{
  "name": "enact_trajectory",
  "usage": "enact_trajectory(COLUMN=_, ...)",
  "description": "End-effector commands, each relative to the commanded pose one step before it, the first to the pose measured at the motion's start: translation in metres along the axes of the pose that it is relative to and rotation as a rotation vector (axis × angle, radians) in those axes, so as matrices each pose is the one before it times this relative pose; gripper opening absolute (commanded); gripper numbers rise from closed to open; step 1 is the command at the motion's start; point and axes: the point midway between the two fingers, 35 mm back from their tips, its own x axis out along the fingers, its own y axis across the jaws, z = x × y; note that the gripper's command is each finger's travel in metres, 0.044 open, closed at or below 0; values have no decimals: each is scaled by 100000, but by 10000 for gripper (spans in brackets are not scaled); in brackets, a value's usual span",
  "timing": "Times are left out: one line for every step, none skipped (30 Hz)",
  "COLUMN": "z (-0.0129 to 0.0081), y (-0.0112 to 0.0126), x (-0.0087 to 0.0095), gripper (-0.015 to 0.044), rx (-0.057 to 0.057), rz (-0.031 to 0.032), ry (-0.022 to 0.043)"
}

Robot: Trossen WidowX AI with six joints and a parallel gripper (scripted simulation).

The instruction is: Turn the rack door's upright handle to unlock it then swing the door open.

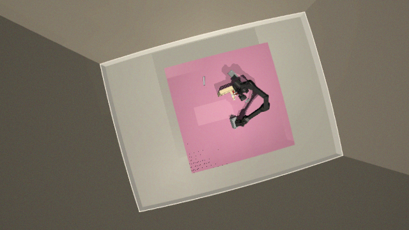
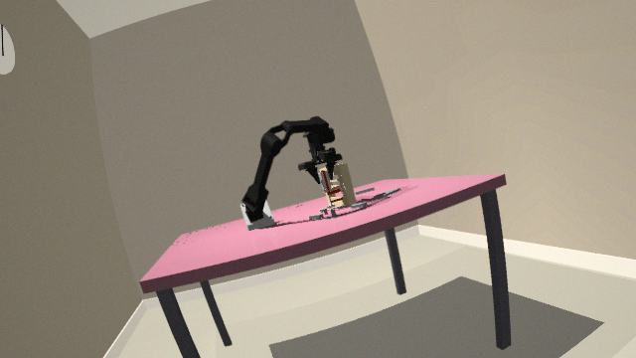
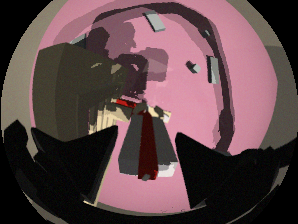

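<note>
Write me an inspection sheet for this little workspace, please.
Surface: pink table, dark specks near one corner.
Job's things: cream rack stands upright; grey-and-red handle in front; door angle unclear.
Clutter: grey bar lies apart from the rack; small grey pieces lie nearer the rack.
Gripper: open, fingers either side of the handle, visible gaps in the wrist view.
Cables: nothing seen.
Surroundings: plain walls, pale floor.

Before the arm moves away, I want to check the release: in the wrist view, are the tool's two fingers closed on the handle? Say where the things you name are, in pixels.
No, pink table top shows between each finger (image 3: pixel 82 162) and the dark handle (image 3: pixel 131 150).
</note>
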Motion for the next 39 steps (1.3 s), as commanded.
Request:
enact_trajectory(z=-52, y=35, x=18, gripper=286, rx=-16719, rz=85, ry=203)
enact_trajectory(z=-1, y=0, x=0, gripper=286, rx=-4951, rz=5, ry=5)
enact_trajectory(z=-1, y=0, x=0, gripper=286, rx=-4951, rz=5, ry=5)
enact_trajectory(z=-1, y=1, x=0, gripper=286, rx=-4951, rz=6, ry=4)
enact_trajectory(z=-1, y=1, x=0, gripper=286, rx=-4951, rz=6, ry=4)
enact_trajectory(z=-1, y=0, x=0, gripper=286, rx=-4952, rz=4, ry=2)
enact_trajectory(z=0, y=0, x=0, gripper=286, rx=-4954, rz=0, ry=-1)
enact_trajectory(z=0, y=0, x=0, gripper=286, rx=-4955, rz=0, ry=-1)
enact_trajectory(z=0, y=0, x=0, gripper=286, rx=-4955, rz=-1, ry=-1)
enact_trajectory(z=0, y=0, x=0, gripper=286, rx=-4955, rz=-1, ry=-1)
enact_trajectory(z=0, y=0, x=0, gripper=286, rx=-4955, rz=-1, ry=-1)
enact_trajectory(z=0, y=0, x=0, gripper=286, rx=-4955, rz=-1, ry=-1)
enact_trajectory(z=0, y=0, x=0, gripper=286, rx=-4955, rz=-1, ry=-1)
enact_trajectory(z=0, y=0, x=0, gripper=286, rx=-4955, rz=-1, ry=0)
enact_trajectory(z=0, y=0, x=0, gripper=286, rx=-4955, rz=-1, ry=0)
enact_trajectory(z=0, y=0, x=0, gripper=286, rx=-4955, rz=-1, ry=0)
enact_trajectory(z=0, y=0, x=0, gripper=286, rx=-4954, rz=-1, ry=0)
enact_trajectory(z=0, y=0, x=0, gripper=286, rx=-4955, rz=-1, ry=0)
enact_trajectory(z=0, y=0, x=0, gripper=286, rx=-4955, rz=-1, ry=0)
enact_trajectory(z=0, y=0, x=0, gripper=286, rx=-4955, rz=-1, ry=0)
enact_trajectory(z=0, y=0, x=0, gripper=286, rx=-4955, rz=-1, ry=0)
enact_trajectory(z=0, y=0, x=0, gripper=286, rx=-4955, rz=-1, ry=0)
enact_trajectory(z=0, y=0, x=0, gripper=286, rx=-4955, rz=-1, ry=0)
enact_trajectory(z=0, y=0, x=0, gripper=286, rx=-4955, rz=-1, ry=0)
enact_trajectory(z=0, y=0, x=0, gripper=286, rx=-4955, rz=-1, ry=0)
enact_trajectory(z=0, y=0, x=0, gripper=286, rx=-4955, rz=-1, ry=0)
enact_trajectory(z=0, y=0, x=0, gripper=286, rx=-4955, rz=-1, ry=0)
enact_trajectory(z=0, y=0, x=0, gripper=286, rx=-4955, rz=-1, ry=0)
enact_trajectory(z=0, y=0, x=0, gripper=286, rx=-4955, rz=-1, ry=1)
enact_trajectory(z=0, y=0, x=0, gripper=286, rx=-4955, rz=-1, ry=1)
enact_trajectory(z=0, y=0, x=0, gripper=286, rx=-4955, rz=-1, ry=1)
enact_trajectory(z=0, y=0, x=0, gripper=286, rx=-4955, rz=-1, ry=1)
enact_trajectory(z=0, y=0, x=0, gripper=286, rx=-4955, rz=-1, ry=1)
enact_trajectory(z=0, y=0, x=0, gripper=286, rx=-4955, rz=-1, ry=1)
enact_trajectory(z=0, y=0, x=0, gripper=286, rx=-4955, rz=-1, ry=1)
enact_trajectory(z=0, y=0, x=0, gripper=286, rx=-4955, rz=-1, ry=1)
enact_trajectory(z=0, y=0, x=0, gripper=286, rx=-4955, rz=-1, ry=1)
enact_trajectory(z=0, y=0, x=0, gripper=286, rx=-4955, rz=-1, ry=1)
enact_trajectory(z=0, y=0, x=0, gripper=286, rx=-4956, rz=-1, ry=1)
